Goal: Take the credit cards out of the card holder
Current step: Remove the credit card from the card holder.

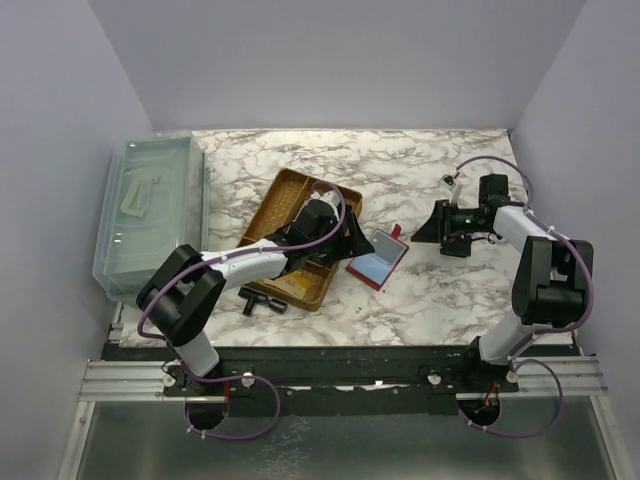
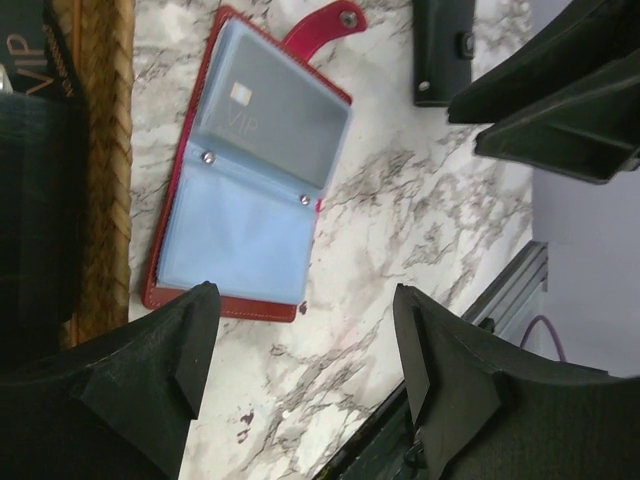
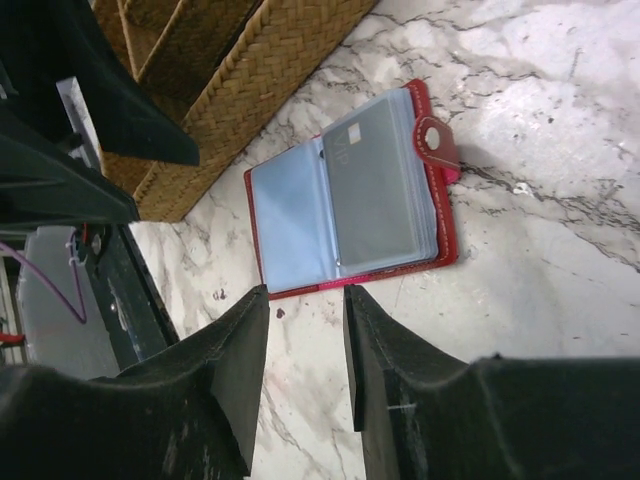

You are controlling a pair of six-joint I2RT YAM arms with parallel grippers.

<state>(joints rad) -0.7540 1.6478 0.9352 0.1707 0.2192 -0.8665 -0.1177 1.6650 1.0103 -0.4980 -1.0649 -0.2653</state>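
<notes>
The red card holder (image 1: 378, 258) lies open on the marble table, its snap strap toward the back. In the left wrist view it (image 2: 250, 170) shows clear sleeves, with a grey VIP card (image 2: 275, 125) in one sleeve. It also shows in the right wrist view (image 3: 350, 195), with the card (image 3: 378, 180) inside. My left gripper (image 1: 348, 236) is open and empty, just left of the holder, over the tray's edge; its tips (image 2: 305, 300) stand short of the holder's edge. My right gripper (image 1: 432, 226) is open and empty to the holder's right, a short way off (image 3: 305, 292).
A wicker tray (image 1: 283, 200) lies left of the holder, and a black VIP card (image 2: 35, 60) lies in it. A clear plastic bin (image 1: 150, 210) stands at the far left. A black T-shaped object (image 1: 262, 300) lies near the front edge.
</notes>
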